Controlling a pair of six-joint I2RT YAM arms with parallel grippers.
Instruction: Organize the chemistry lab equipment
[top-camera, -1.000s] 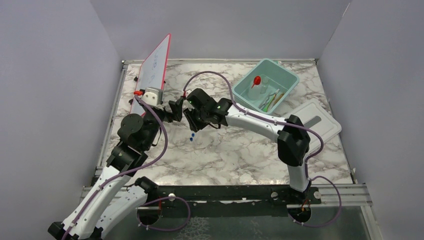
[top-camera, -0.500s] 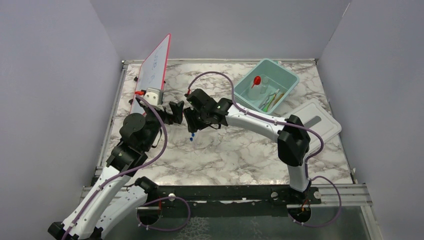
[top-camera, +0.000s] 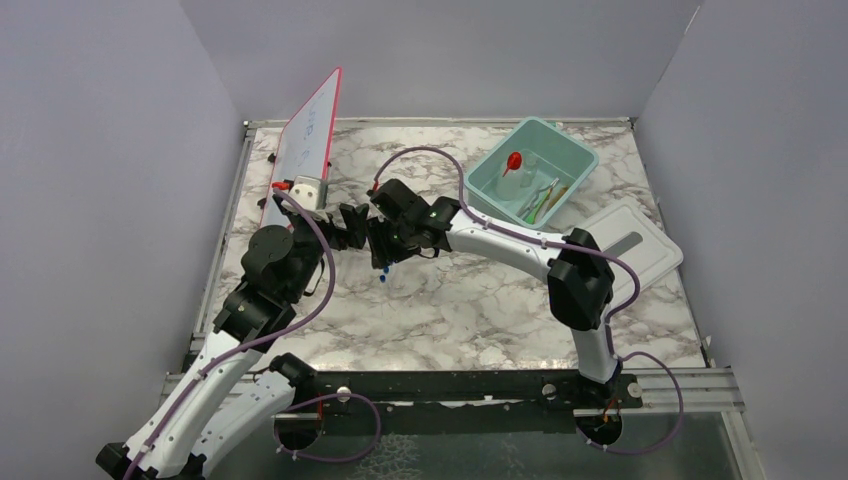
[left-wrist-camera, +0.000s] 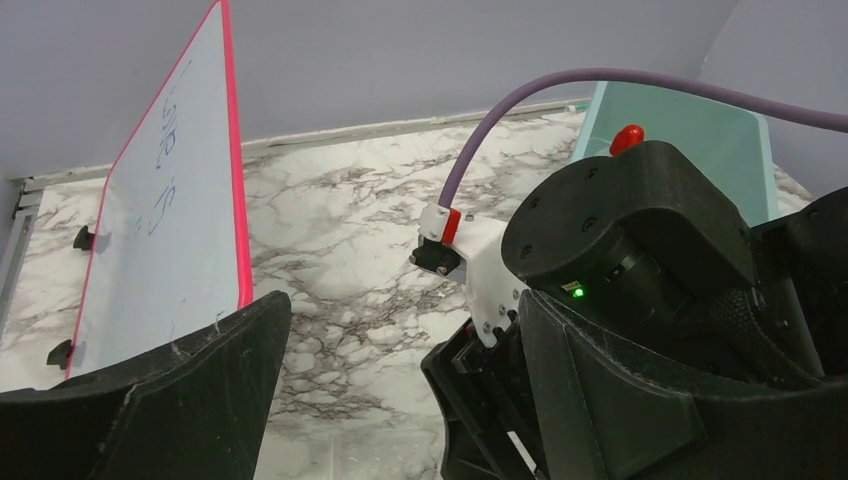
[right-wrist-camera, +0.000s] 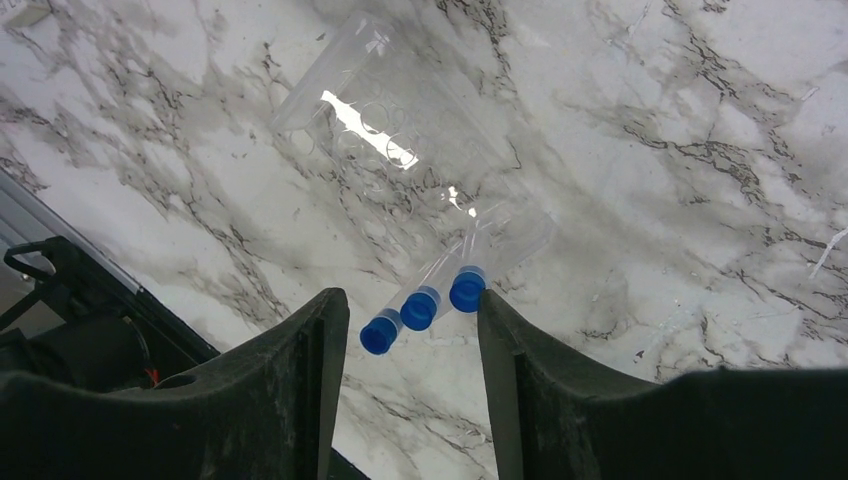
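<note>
Three blue-capped clear tubes (right-wrist-camera: 420, 308) sit in a clear plastic rack (right-wrist-camera: 360, 130) on the marble. My right gripper (right-wrist-camera: 408, 300) hangs open over the caps. Both fingers stand clear of the caps. From above, the blue caps (top-camera: 384, 275) show just below the right gripper (top-camera: 381, 252). My left gripper (top-camera: 350, 226) is open right beside it, holding nothing, and the right arm's wrist (left-wrist-camera: 620, 220) fills its view. The red funnel (top-camera: 513, 160) and other tools lie in the teal tub (top-camera: 575, 150).
The pink-edged whiteboard (top-camera: 305, 140) leans at the back left, close to the left arm. The tub's white lid (top-camera: 640, 240) lies flat at the right, near the right arm's elbow. The two wrists almost touch at mid-table.
The right gripper's jaws have spread wider and the arm has edged left toward the left gripper. The left arm has shifted slightly. The blue caps have stayed put.
</note>
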